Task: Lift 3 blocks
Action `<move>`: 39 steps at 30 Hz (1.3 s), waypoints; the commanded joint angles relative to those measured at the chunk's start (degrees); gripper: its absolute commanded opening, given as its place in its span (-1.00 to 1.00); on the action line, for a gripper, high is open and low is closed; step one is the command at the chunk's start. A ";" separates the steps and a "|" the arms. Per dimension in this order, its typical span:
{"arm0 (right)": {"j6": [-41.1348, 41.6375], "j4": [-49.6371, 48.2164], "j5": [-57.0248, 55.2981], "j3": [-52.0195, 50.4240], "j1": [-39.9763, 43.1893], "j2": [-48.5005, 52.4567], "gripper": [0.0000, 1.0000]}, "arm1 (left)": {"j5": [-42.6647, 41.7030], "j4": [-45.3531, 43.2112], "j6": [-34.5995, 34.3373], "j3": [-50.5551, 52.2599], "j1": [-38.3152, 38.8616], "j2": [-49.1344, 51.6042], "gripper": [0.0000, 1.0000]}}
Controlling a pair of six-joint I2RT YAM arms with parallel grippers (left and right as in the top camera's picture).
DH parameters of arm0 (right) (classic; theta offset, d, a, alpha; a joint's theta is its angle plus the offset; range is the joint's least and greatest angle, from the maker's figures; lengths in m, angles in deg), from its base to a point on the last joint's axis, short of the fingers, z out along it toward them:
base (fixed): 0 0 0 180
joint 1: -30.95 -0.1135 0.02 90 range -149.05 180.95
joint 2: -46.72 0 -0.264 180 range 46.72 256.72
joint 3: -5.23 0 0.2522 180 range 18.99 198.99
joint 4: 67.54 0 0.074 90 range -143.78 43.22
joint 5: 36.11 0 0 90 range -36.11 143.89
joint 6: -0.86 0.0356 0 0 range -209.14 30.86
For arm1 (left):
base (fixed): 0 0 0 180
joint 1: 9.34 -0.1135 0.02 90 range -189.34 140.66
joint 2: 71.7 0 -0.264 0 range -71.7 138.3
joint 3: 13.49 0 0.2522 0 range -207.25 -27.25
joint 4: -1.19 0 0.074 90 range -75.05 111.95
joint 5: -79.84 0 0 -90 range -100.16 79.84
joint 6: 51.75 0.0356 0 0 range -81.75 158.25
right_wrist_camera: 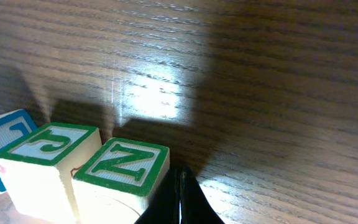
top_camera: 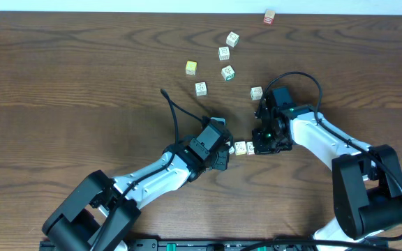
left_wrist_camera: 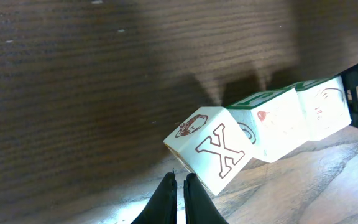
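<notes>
Left wrist, three pale lettered blocks (left_wrist_camera: 277, 127), touching

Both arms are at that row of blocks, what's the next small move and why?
Probably press both arms inward a touch, keeping low along the table. The shut left gripper and shut right gripper sit at the ends of the three blocks, but the X block looks cocked against its neighbour, so a slow, even push seems safest.

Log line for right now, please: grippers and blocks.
left gripper: jaws shut, beside X block | right gripper: jaws shut, beside N block | three blocks in a row between them | lifted: cannot tell
</notes>
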 commanded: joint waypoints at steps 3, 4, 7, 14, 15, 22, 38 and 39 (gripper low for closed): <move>-3.82 -0.37 0.20 -1.44 -1.46 1.27 -0.97 | 1.66 -0.07 -0.11 -0.46 0.02 0.13 -0.84; -3.82 -0.61 0.20 -1.44 -1.46 1.27 -0.97 | 2.03 -0.07 0.68 -0.46 0.02 0.13 -0.84; -4.42 -1.27 0.22 -1.44 -1.46 1.27 -0.97 | 2.67 -0.09 2.73 -0.46 0.00 0.13 -0.82; -5.75 -2.54 -0.02 -1.44 -1.46 1.27 -0.97 | 4.20 -0.35 4.83 -0.46 0.00 0.13 -0.81; -5.75 -2.71 -0.02 -1.44 -1.46 1.27 -0.97 | 4.20 -0.50 4.85 -0.46 0.00 0.13 -0.82; -6.05 -3.23 0.00 -1.44 -1.46 1.27 -0.97 | 4.13 -1.81 5.22 -0.46 0.00 0.13 -0.82; -5.03 -3.15 0.04 -1.44 -1.73 1.27 -0.97 | 2.27 -2.73 6.99 -0.46 0.02 4.00 -0.82; -4.90 -3.15 0.22 -1.44 -1.77 1.27 -0.98 | 1.66 -3.02 7.65 -0.46 0.02 4.22 -0.82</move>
